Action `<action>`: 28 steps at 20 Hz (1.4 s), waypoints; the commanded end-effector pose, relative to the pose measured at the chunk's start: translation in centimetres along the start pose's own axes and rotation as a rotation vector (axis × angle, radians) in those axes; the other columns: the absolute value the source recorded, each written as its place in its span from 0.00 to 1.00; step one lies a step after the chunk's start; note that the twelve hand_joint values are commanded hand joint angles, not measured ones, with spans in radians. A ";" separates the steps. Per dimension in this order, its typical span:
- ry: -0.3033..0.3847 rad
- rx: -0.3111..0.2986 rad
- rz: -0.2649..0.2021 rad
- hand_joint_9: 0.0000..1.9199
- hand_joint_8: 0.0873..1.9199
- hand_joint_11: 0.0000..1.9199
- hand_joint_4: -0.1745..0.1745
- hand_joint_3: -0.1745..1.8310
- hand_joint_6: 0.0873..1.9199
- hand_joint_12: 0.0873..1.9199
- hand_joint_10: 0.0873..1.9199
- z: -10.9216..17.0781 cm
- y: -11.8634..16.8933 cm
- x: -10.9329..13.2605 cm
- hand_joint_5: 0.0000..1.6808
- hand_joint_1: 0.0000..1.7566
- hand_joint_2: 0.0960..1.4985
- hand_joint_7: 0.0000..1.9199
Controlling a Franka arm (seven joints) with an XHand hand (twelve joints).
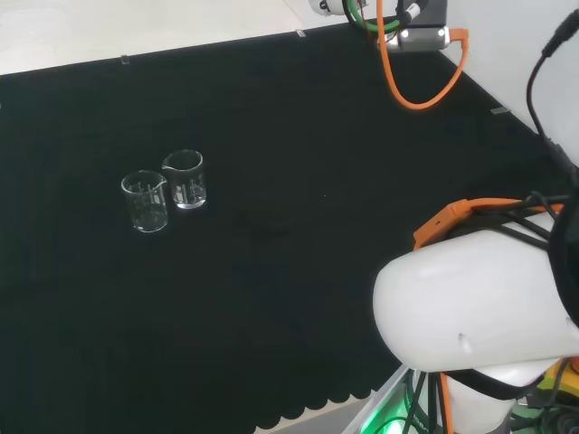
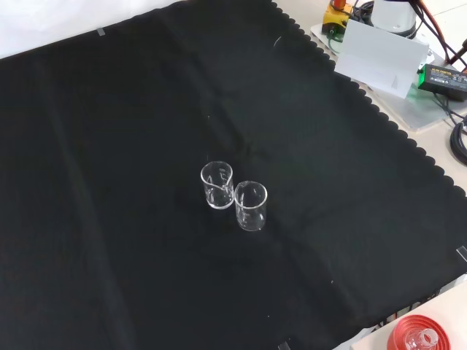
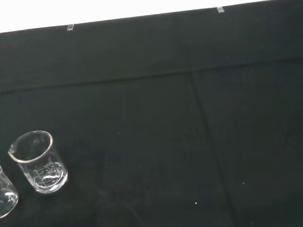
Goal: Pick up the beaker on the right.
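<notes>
2 clear beakers are being shown upright and touching at mid-counter; the right beaker sits at 2 o'clock of its neighbour, head view. The robot hand holds neither beaker; whether it is open or closed cannot be told.

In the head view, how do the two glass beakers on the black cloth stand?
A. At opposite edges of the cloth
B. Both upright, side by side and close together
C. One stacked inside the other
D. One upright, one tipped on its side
B: the head view shows the left beaker and the right beaker both upright with rims up, close beside each other on the black cloth.
</notes>
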State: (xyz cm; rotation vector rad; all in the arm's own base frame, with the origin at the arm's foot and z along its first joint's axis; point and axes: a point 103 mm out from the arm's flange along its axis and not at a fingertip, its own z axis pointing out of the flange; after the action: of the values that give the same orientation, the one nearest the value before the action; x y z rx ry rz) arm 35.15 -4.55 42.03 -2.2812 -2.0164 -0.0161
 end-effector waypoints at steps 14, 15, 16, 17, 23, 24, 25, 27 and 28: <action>0.080 0.003 -0.097 0.19 0.00 0.00 0.35 0.14 0.00 0.41 0.00 9.2 12.6 3.5 0.14 0.18 0.81 0.15; 0.082 0.001 -0.108 0.19 0.00 0.00 0.34 0.14 0.00 0.41 0.00 9.5 12.8 3.7 0.15 0.19 0.80 0.15; 0.082 0.003 -0.115 0.20 0.00 0.00 0.34 0.14 0.00 0.41 0.00 9.8 13.0 3.8 0.15 0.20 0.80 0.16; 0.082 0.009 -0.121 0.20 0.00 0.00 0.34 0.13 0.00 0.42 0.00 10.2 13.3 4.0 0.15 0.21 0.79 0.16; 0.090 0.051 -0.165 0.20 0.00 0.00 0.33 0.12 0.00 0.43 0.00 12.5 14.4 4.2 0.16 0.27 0.73 0.17; 0.103 0.058 -0.175 0.19 0.00 0.00 0.32 0.12 0.00 0.42 0.02 12.9 14.5 4.2 0.16 0.28 0.71 0.17; 0.121 0.064 -0.184 0.18 0.01 0.00 0.32 0.12 0.00 0.42 0.06 13.3 14.6 4.2 0.16 0.29 0.70 0.16; 0.115 0.071 -0.200 0.13 0.06 0.00 0.32 0.12 0.00 0.41 0.18 14.0 14.7 4.5 0.16 0.31 0.67 0.14; 0.103 0.073 -0.212 0.12 0.09 0.00 0.32 0.13 0.00 0.42 0.23 14.2 14.7 4.7 0.16 0.32 0.65 0.12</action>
State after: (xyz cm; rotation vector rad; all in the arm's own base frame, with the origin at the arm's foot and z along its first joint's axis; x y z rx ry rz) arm 48.91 -1.30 28.36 -2.0303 -2.1148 -0.0721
